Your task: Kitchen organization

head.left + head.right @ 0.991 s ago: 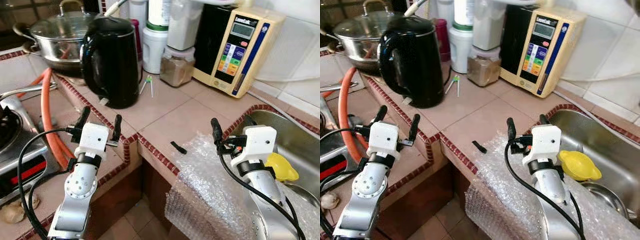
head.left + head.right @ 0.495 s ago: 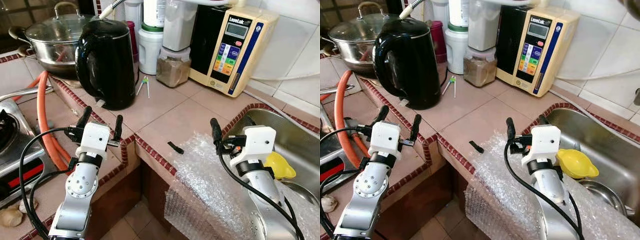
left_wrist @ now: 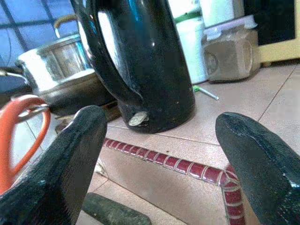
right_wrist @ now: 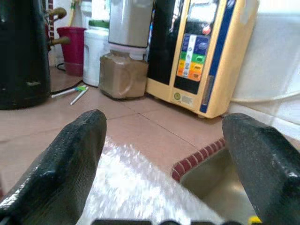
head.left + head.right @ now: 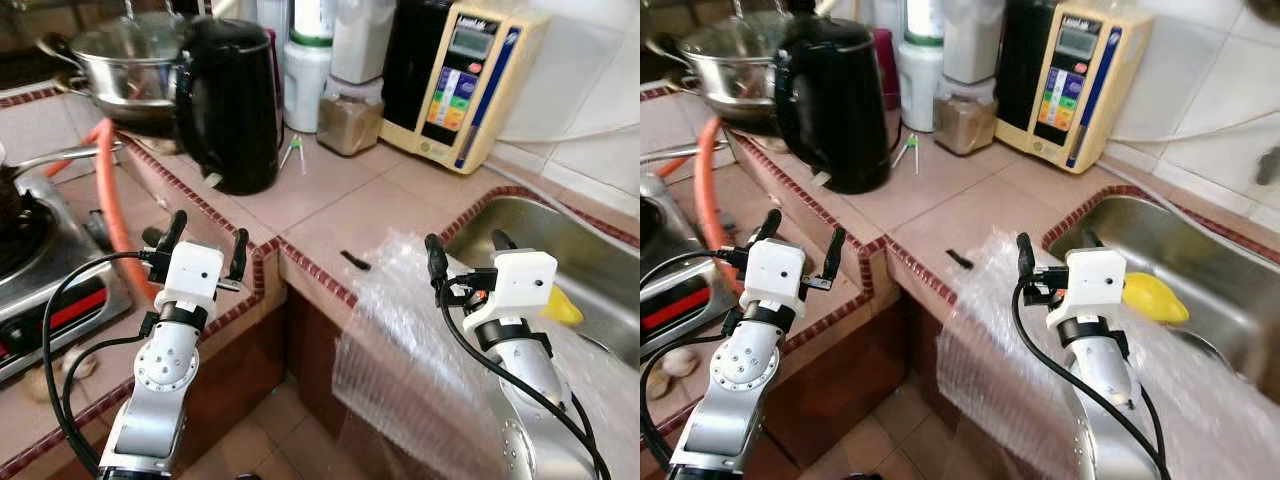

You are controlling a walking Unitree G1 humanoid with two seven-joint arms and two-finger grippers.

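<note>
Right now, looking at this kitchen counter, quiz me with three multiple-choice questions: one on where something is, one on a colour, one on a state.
1. Where does the clear bubble wrap sheet lie?
A over the counter edge beside the steel sink
B on the stove
C inside the pot

2. The tall plastic electric kettle is:
A red
B black
C white

3. The left end effector is:
A open, holding nothing
B shut on the kettle
C shut on a hose

Answers: 1 A, it drapes off the tiled edge; 2 B, its body is glossy black; 3 A, its fingers stand apart.
</note>
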